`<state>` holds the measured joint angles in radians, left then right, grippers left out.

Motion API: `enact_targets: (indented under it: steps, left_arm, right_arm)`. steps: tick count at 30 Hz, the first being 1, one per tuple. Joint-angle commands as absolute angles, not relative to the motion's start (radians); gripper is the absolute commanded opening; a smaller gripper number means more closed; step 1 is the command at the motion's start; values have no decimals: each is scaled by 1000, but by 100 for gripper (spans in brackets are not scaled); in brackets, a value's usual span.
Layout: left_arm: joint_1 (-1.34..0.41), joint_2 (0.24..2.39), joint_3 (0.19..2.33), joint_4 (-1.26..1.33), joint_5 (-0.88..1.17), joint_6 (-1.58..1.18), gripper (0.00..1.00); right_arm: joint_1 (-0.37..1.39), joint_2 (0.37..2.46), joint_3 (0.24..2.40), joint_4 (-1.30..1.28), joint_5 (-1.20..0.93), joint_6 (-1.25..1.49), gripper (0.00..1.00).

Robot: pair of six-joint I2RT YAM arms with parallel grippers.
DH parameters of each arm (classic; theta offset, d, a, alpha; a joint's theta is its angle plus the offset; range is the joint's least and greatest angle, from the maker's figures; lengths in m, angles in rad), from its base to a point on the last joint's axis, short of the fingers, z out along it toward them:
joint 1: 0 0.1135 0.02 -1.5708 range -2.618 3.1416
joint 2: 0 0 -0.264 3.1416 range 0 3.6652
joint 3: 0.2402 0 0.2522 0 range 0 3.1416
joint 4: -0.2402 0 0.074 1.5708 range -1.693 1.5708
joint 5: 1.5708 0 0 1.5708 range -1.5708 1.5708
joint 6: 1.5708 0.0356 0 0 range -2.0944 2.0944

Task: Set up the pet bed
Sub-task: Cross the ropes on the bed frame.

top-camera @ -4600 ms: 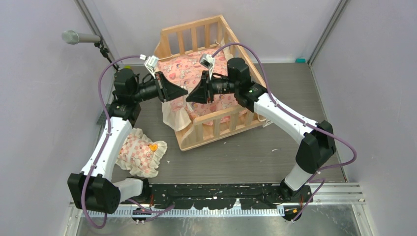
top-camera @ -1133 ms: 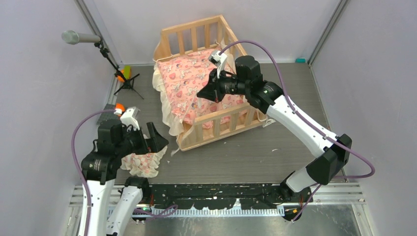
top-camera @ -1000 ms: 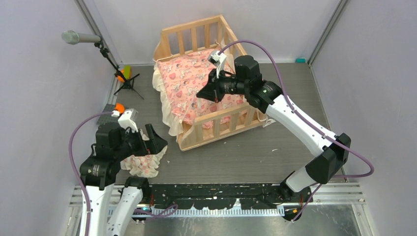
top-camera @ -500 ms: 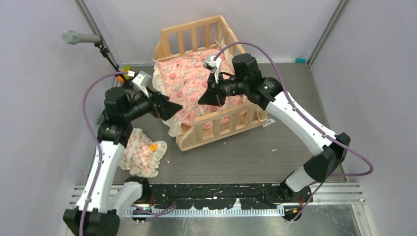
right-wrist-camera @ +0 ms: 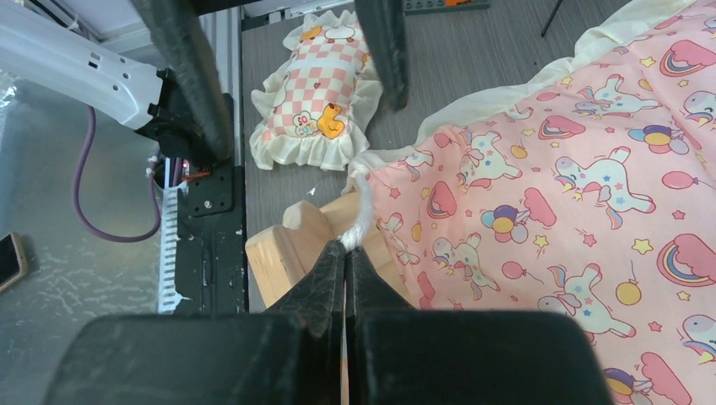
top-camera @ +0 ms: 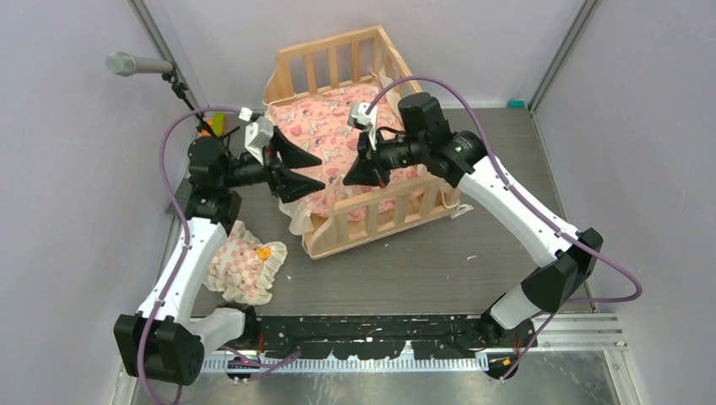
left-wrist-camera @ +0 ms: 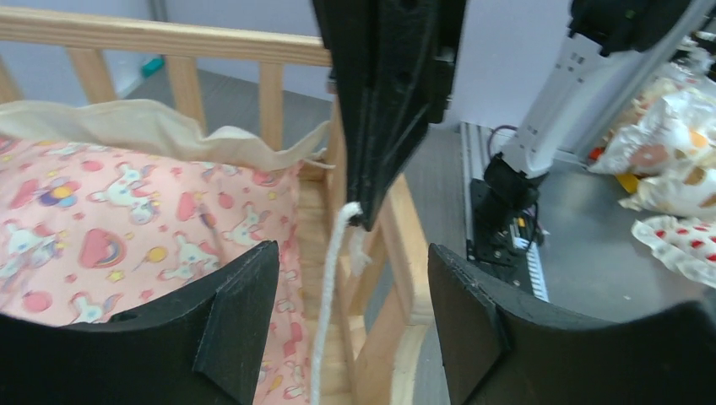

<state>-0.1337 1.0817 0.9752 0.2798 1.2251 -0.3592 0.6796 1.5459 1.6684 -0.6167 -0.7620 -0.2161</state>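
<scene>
The pet bed [top-camera: 333,44] is a pale wooden slatted frame at the back centre. A pink printed cushion [top-camera: 321,135] lies in it, and its cream frill spills over the left side. My right gripper [top-camera: 344,180] is shut on a white cord [right-wrist-camera: 361,202] at the cushion's near left corner, above the bed's front rail [right-wrist-camera: 287,245]. My left gripper [top-camera: 321,171] faces it with open jaws. In the left wrist view the cord [left-wrist-camera: 331,287] hangs between those jaws [left-wrist-camera: 352,253] and touches neither. A small frilled pillow [top-camera: 245,263] lies on the table at the front left.
A microphone on a stand [top-camera: 135,64] rises at the back left, with an orange and green object [top-camera: 215,125] near its foot. Walls close in on both sides. The black base rail [top-camera: 363,329] runs along the near edge.
My left arm lifted away from above the small pillow and swung up to the cushion's near left corner. Its jaws are now open around the cord. My right gripper shifted slightly, still holding the cord.
</scene>
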Motion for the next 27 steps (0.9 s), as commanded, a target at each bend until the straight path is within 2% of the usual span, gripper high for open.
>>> enact_targets:
  steps: [1,5,10,19,25,27]
  left_arm:
    - [-182,1095,998,347,1338,-304,68]
    - [-201,1119,1014,255,1324,-199,68]
    - [-236,1162,1059,112,1319,-79,62]
    - [-278,1203,1093,3,1304,32,53]
    - [-287,1219,1112,3,1296,40,42]
    - [-287,1222,1114,3,1290,41,34]
  right_arm:
    - [684,1551,1714,-609,-782,-242,0]
    - [684,1550,1718,-616,-788,-243,0]
    - [685,1546,1712,-617,-794,-245,0]
    - [685,1544,1706,-618,-801,-247,0]
    - [684,1540,1698,-622,-799,-251,0]
    - [685,1537,1693,-624,-794,-253,0]
